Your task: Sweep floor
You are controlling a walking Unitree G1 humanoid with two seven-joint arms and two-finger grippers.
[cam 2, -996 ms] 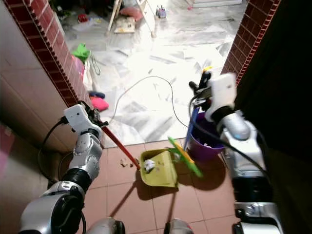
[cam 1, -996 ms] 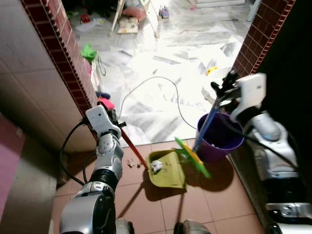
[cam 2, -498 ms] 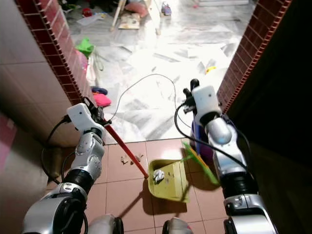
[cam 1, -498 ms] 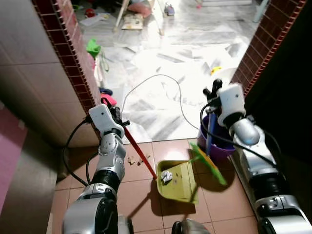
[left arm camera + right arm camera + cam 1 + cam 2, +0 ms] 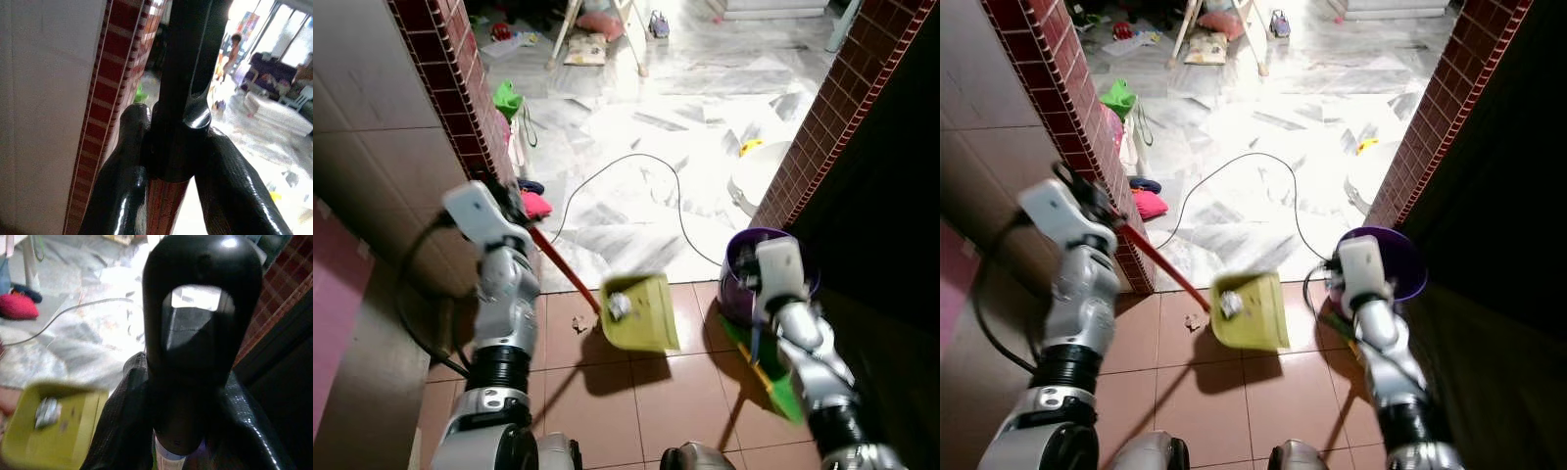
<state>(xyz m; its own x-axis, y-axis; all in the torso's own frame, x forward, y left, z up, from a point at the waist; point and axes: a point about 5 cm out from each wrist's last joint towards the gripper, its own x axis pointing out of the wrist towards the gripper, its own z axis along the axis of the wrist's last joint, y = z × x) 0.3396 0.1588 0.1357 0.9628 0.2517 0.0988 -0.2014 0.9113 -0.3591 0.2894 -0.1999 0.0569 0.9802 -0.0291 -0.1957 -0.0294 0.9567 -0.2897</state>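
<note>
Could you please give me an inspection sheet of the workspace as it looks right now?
Surface: tile floor, marble floor beyond.
Job's things: dustpan off the floor, holding a white scrap; broom by the purple bucket.
Clutter: crumbs; toys by the brick wall.
Grippers: left gripper shut on the dustpan handle; right gripper shut on the broom handle.
Cables: cable looping across the marble.
Surroundings: stool legs.

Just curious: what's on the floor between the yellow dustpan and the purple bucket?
Bare brown tile in the left eye view; nothing lies between the dustpan and the bucket.
</note>
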